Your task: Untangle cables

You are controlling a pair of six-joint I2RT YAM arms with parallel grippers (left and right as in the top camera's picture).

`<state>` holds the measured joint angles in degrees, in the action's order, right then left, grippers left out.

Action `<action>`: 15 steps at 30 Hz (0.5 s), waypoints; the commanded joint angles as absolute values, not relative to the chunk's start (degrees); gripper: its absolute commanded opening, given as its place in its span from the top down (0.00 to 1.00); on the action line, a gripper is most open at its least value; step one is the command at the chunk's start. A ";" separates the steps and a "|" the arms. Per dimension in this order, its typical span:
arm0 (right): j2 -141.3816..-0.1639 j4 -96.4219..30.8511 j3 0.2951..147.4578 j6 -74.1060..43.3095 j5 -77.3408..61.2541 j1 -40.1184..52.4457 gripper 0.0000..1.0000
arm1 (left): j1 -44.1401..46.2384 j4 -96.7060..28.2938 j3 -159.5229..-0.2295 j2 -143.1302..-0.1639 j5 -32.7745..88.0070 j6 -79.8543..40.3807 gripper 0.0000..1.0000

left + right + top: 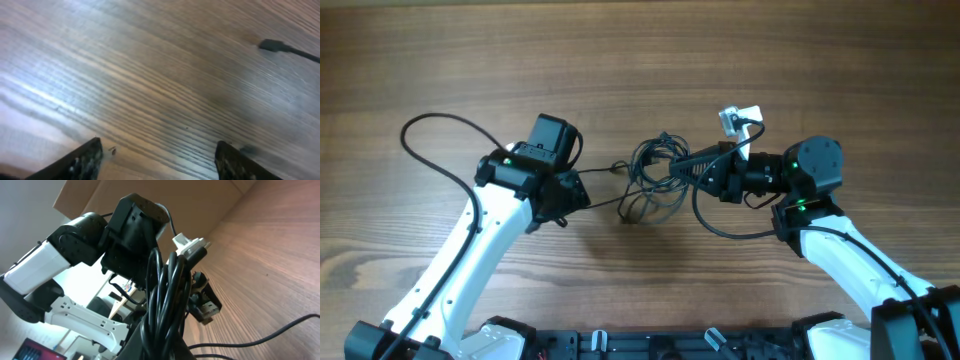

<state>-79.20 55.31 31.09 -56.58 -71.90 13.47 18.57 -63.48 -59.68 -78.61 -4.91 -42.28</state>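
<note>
Several thin black cables (654, 175) sit bunched in one tangle at mid-table, between the two arms. The right gripper (683, 166) is buried in it, closed on a fistful of strands, and its wrist view shows them bunched at the centre. The left gripper (160, 157) hovers low over bare table (150, 75), fingers apart, nothing between them (a small plug (272, 45) lies off to its far side, out of reach). Two loose strands trail from the tangle toward the left arm.

Here's the danger: if the right pulls away with nothing pinning the other side, the whole knot just travels along, or cinches tighter. And if the left closes where it hangs, it bites air.
</note>
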 commanded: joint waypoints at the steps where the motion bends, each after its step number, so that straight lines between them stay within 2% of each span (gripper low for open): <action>1: -78.81 56.45 31.44 -57.23 -69.95 12.29 0.95 | 13.56 -65.39 -59.09 -79.37 -14.35 -55.48 0.15; 2: -78.81 56.21 31.44 -57.21 -70.11 12.29 0.95 | 12.67 -64.58 -59.09 -79.37 -12.73 -57.43 0.07; 4: -78.81 54.46 31.44 -57.21 -70.13 12.29 0.95 | 11.35 -60.58 -59.09 -79.37 -4.34 -57.69 0.00; 7: -78.81 52.97 31.44 -57.08 -70.28 12.32 0.95 | 11.46 -54.70 -59.09 -79.44 6.76 -57.65 0.00; 12: -78.81 53.04 31.44 -56.99 -71.22 12.36 0.95 | 13.17 -45.34 -59.09 -79.50 17.74 -56.49 0.00; 15: -78.81 52.60 31.44 -56.99 -72.44 12.36 0.95 | 16.21 -36.07 -59.09 -79.50 24.69 -49.50 0.00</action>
